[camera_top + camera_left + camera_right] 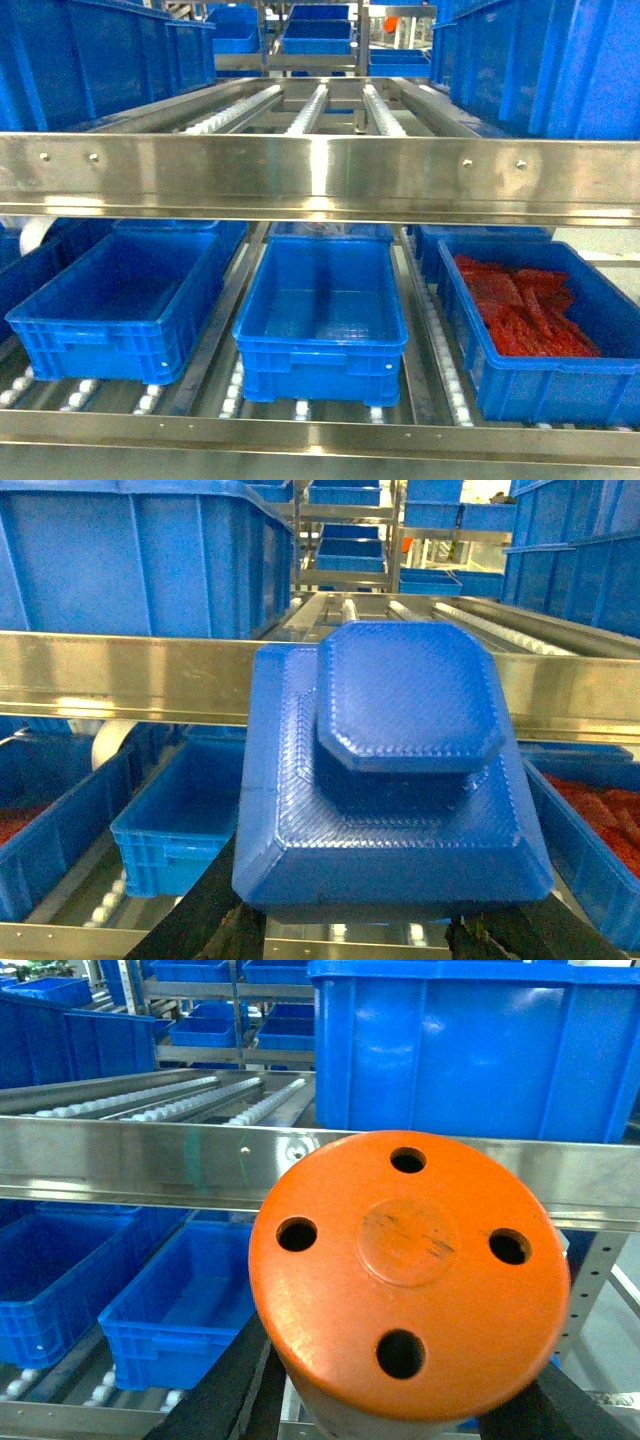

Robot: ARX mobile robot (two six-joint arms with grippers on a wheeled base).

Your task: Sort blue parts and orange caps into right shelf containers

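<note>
In the left wrist view a stepped, textured blue part (400, 770) fills the middle, and my left gripper (360, 935) is shut on its near end, dark fingers (215, 920) showing at both lower corners. A round orange cap (405, 1270) with several holes sits in my right gripper (390, 1415), which is shut on it. Both hover in front of the steel shelf (320, 180). On its lower level stand three blue containers: left (90, 345), middle (310, 360) and right (520, 385), with one more partly in view at the far left. Neither gripper shows in the head view.
The right container holds red pieces (525, 305); the left and middle ones look bare inside. Large blue crates (90, 50) stand on the upper roller tracks (310, 110) at both sides. A steel front rail (320, 435) runs below the containers. More racks stand behind.
</note>
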